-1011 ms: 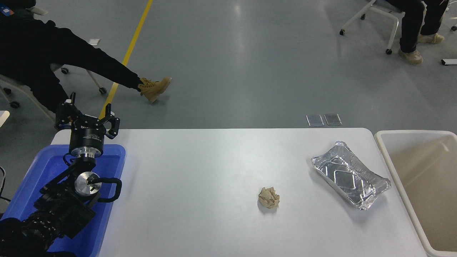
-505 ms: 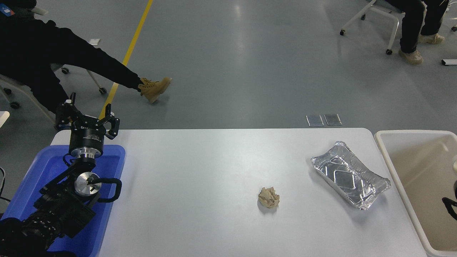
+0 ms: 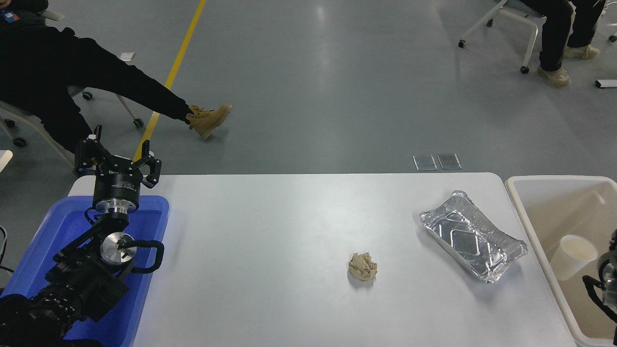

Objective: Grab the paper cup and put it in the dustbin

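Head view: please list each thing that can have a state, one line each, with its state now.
Paper cup: over the dustbin's inside, tilted, mouth facing up and right, beside the right gripper.
Dustbin: open, at the table's right end.
Foil tray: upright, empty, dented.
Brown paper ball: crumpled, lying on the table.
Blue tray: under the left arm.
Left gripper: open, parked.
Right gripper: mostly cut off; cannot tell.

from my seat i can't read any text; the white print on the left end effector (image 3: 118,159) is too small.
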Robot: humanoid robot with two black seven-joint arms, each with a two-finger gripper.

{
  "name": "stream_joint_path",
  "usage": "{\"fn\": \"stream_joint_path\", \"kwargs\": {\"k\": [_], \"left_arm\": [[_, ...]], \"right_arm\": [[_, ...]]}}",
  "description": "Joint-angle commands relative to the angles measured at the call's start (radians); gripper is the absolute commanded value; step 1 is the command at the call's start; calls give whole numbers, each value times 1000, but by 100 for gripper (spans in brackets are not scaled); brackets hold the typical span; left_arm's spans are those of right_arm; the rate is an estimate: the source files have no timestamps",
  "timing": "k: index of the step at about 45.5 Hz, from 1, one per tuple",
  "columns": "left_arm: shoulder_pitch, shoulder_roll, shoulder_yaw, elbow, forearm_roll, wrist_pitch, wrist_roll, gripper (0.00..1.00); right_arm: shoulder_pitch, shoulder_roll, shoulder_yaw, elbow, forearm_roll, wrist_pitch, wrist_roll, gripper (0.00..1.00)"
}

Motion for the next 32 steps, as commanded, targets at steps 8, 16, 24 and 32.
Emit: {"fn": "stream_joint_path", "kwargs": {"k": [8,16,24,32], "left_arm": [[1,0,0,0,1,0,0,99],[-1,0,0,0,1,0,0,99],[-1,0,0,0,1,0,0,99],[-1,0,0,0,1,0,0,99]], "right_arm": [[159,-55,-200,21,-15,68,-4,100],[293,-128,-364,32,-16,126,-40,100],[472,-205,-632,151,-42,152,-40,100],[691,-334,-787,456,-145,152,-38,100]]}}
